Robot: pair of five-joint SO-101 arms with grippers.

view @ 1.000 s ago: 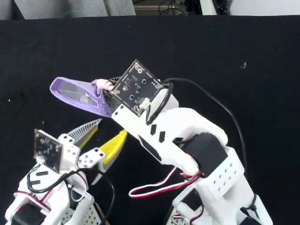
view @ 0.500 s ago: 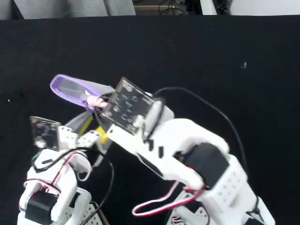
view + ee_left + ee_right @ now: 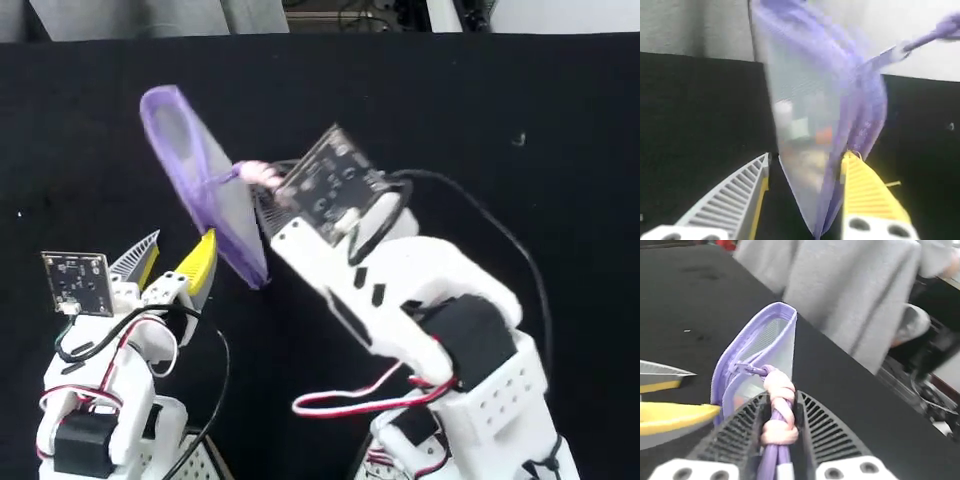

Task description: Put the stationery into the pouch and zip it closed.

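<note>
Above the black tabletop [image 3: 520,90], held the purple pouch [image 3: 232,235] up off the surface, steeply tilted, one end high and the other pointing down. Gripped it only by the pink knotted pull cord [image 3: 779,390], clenched tight between the right jaws, with a thin purple strap [image 3: 747,368] running from that cord to the pouch's edge. Had the left jaws spread wide and grasping nothing, one jaw yellow and the other grey, close by the pouch's lower end. Seen from the left wrist, set that lower tip between the two spread jaws, just beside the yellow one; could not tell whether touching. Showed small white and orange shapes [image 3: 800,131] through the pouch's clear side, too blurred to name. Could not tell from any view whether the zip stood open or closed. Carried a dark circuit board [image 3: 335,180] atop the right wrist, next to the raised pouch, and a smaller board [image 3: 75,280] on the left wrist, nearer the tabletop's front edge. Backed the scene with grey cloth [image 3: 850,295] hanging beyond the tabletop's far edge.
</note>
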